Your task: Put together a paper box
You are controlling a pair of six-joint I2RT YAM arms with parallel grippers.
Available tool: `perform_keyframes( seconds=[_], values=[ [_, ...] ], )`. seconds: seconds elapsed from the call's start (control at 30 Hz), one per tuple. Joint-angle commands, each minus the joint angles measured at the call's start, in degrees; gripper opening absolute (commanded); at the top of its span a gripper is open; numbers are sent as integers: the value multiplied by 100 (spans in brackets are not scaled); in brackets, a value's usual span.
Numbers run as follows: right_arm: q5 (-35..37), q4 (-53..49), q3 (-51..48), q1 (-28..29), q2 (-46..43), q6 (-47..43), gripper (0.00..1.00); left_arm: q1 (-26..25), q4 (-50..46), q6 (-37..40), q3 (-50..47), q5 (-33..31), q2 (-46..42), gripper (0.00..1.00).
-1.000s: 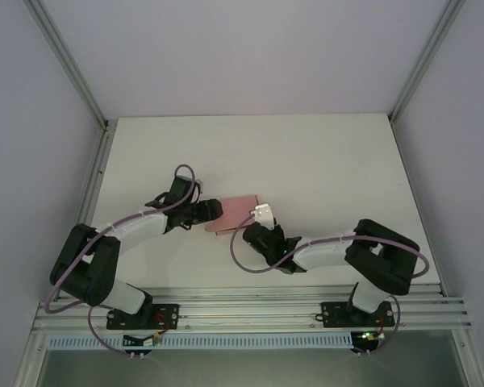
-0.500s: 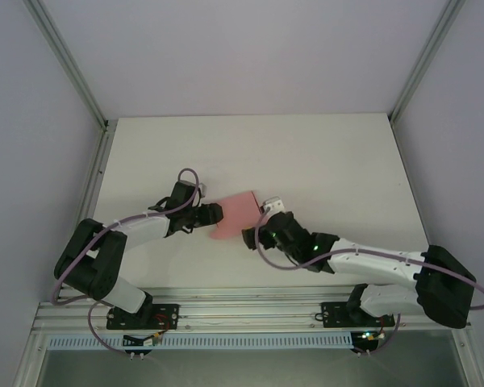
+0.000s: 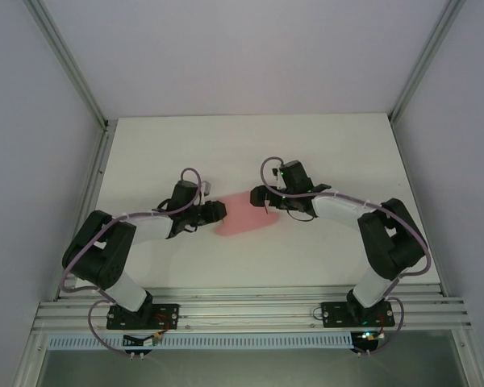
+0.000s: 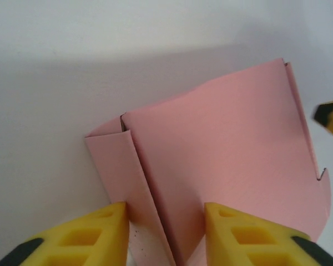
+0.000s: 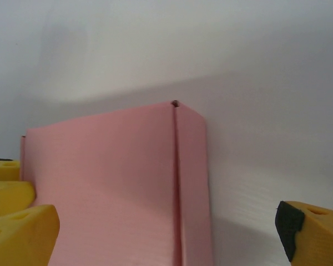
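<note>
Near the middle of the white table [image 3: 323, 145], we judge the thin pink paper box [image 3: 246, 216] light and easily crushed, best held at its creases; the left gripper [image 3: 223, 211] has narrow jaws astride one fold, clamped or not we cannot tell, and the right gripper [image 3: 260, 199] has wide jaws.

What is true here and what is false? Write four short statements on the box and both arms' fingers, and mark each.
1. The thin pink paper box sits between the left arm's fingers and the right arm's fingers. True.
2. The right arm's fingers are clamped on the box. False: they stand wide apart, with bare white table between one finger and the box.
3. Pink card lies between the left arm's fingers. True.
4. The box is a flat, uncreased sheet. False: a folded edge with a narrow side panel shows.
</note>
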Motion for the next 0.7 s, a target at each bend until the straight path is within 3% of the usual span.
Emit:
perform_keyframes(
  seconds=[0.0,0.2,0.3,0.5,0.67],
  values=[
    [-986,39,-87,-201,39,363,100,96,33,-444,-481,405,290,33],
    [-1779,65,-196,-293,147,439,100,259,542,-742,-749,738,86,30],
    [-2145,175,-242,-293,280,547,100,290,415,-797,-797,548,-98,27],
    [-3298,1033,-306,-293,701,1062,100,316,434,-760,-846,508,-139,21],
    [-3675,1626,-419,-292,752,1370,94,327,791,-937,-891,623,98,21]
  ],
)
